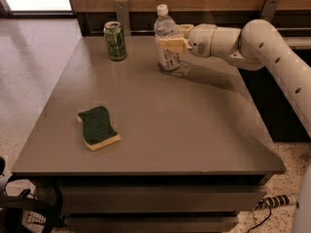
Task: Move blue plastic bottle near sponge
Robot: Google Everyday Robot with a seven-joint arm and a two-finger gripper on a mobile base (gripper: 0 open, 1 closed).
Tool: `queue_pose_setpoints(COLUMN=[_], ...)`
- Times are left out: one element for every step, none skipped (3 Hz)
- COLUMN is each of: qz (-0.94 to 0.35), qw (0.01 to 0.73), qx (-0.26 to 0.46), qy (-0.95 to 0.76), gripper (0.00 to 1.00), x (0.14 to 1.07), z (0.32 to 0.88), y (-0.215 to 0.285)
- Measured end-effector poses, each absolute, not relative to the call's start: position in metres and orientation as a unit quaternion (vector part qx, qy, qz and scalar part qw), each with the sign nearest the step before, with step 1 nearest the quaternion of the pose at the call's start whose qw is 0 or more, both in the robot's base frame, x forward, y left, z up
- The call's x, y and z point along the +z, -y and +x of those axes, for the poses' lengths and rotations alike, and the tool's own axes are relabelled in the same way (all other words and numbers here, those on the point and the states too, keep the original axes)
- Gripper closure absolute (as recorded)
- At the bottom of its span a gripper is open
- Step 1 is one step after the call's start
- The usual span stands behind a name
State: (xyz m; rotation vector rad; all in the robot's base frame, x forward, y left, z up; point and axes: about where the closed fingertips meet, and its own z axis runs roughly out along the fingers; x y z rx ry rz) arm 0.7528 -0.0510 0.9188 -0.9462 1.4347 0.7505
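The blue plastic bottle (166, 57), clear with a white cap and white label, stands upright on the grey table (194, 130) at the back, right of centre. My gripper (175, 37) reaches in from the right at the bottle's mid-height. One finger (171, 43) lies across the bottle's front, the other shows behind it, so the jaws are closing on the bottle. The sponge (98, 126), dark green over pale yellow foam, lies flat near the table's front left, far from the bottle.
A green drink can (115, 40) stands at the back left, a short way left of the bottle. A wooden wall with metal brackets runs behind the table. My white arm (272, 52) spans the table's right side. Cables lie on the floor below.
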Motion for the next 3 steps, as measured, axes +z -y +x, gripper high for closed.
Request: queue_pose_setpoints(qz=[-0.408,-0.409,-0.409], qw=[0.591,0.590,0.590], qx=[0.324,0.325,0.325], qy=[-0.616,-0.616,-0.615], gripper=[0.95,1.00,1.00], x=[0.9185,0.9183,0.9190], z=[0.7526,0.7526,0.7525], y=[0.0482,0.0460,0.0447])
